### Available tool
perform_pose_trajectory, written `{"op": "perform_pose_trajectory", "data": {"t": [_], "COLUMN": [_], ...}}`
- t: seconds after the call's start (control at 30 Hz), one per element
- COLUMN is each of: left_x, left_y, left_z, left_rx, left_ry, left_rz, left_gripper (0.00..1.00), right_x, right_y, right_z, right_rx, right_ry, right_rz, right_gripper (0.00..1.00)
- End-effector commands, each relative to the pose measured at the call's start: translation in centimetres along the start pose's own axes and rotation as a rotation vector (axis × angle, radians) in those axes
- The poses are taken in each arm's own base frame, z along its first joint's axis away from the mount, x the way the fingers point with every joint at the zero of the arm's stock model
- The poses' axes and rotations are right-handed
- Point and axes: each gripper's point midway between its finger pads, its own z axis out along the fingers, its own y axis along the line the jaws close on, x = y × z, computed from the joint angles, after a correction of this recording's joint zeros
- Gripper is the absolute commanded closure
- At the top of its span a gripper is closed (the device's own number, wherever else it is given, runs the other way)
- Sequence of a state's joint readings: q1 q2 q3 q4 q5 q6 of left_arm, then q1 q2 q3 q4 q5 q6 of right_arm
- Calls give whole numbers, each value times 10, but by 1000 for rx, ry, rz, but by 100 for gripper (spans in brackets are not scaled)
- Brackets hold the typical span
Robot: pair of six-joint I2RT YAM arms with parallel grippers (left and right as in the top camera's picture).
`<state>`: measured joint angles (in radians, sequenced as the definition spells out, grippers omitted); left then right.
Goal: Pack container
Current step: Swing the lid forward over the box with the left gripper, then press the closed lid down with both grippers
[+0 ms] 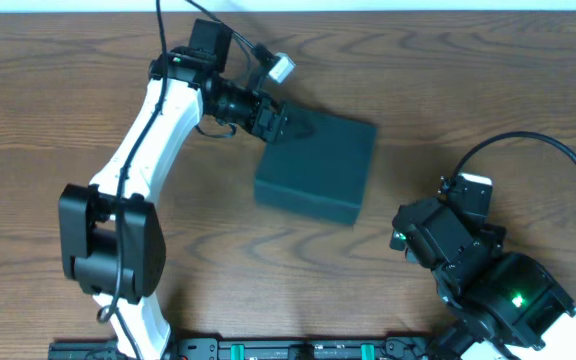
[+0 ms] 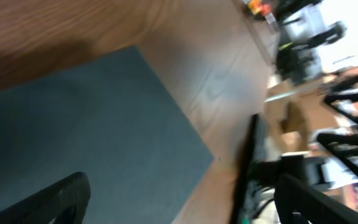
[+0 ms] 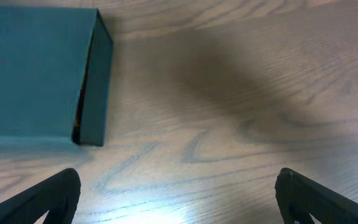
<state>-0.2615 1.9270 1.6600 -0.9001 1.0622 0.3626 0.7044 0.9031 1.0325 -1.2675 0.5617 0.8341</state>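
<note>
A: While we are looking over the worktop (image 1: 488,70), where is the container (image 1: 318,165) sitting?

B: It is lying around the middle, a little toward the far edge, turned at a slight angle, with its flap lid looking shut.

A: And what are the arms doing?

B: The left arm (image 1: 153,120) is reaching in from the near-left corner. The left jaws are hovering spread wide at the container's far-left corner, gripping nothing; whether they are touching it I cannot tell. The right arm (image 1: 468,265) is waiting by the near-right corner, well apart from the container, and the right jaws are gaping fully too, carrying nothing.

A: What is worrying you?

B: Nothing is bracing the container. If the left jaws are pressing on that corner rather than catching the flap's edge, I am expecting it to skid or spin across the smooth wood, leaving the lid shut.
</note>
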Motion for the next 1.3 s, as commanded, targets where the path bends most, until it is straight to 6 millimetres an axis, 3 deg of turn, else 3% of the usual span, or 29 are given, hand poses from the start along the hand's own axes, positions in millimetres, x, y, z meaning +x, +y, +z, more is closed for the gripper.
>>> {"op": "perform_pose_trajectory", "data": {"t": [0.0,0.13,0.37,0.6,0.73,0.87,1.07,1.27], "left_x": [1,9,62,126,167,196,220,223], "left_y": [3,-16,-42,-52,-45,-43,-34,-26], "left_z": [-22,-49,-81,-62,-66,-66,-49,-29], "left_rx": [-205,-326,-624,-658,-709,-746,-750,-735], "left_ry": [20,37,201,297,300,302,344,321], "left_rz": [79,71,-15,-105,-220,-273,-269,-233], "left_gripper": [5,5,5,5,5,4,5,5], "right_x": [-5,-4,-9,2,14,23,35,44], "right_y": [-6,-5,11,52,84,100,116,117], "right_z": [0,1,7,50,78,99,116,125], "right_rx": [30,28,-5,29,-5,3,-23,-2], "right_ry": [-26,-24,-21,79,148,185,232,263], "right_rz": [23,23,33,-69,-113,-127,-131,-149], "right_gripper": [1,1,1,1,1,1,1,1]}}
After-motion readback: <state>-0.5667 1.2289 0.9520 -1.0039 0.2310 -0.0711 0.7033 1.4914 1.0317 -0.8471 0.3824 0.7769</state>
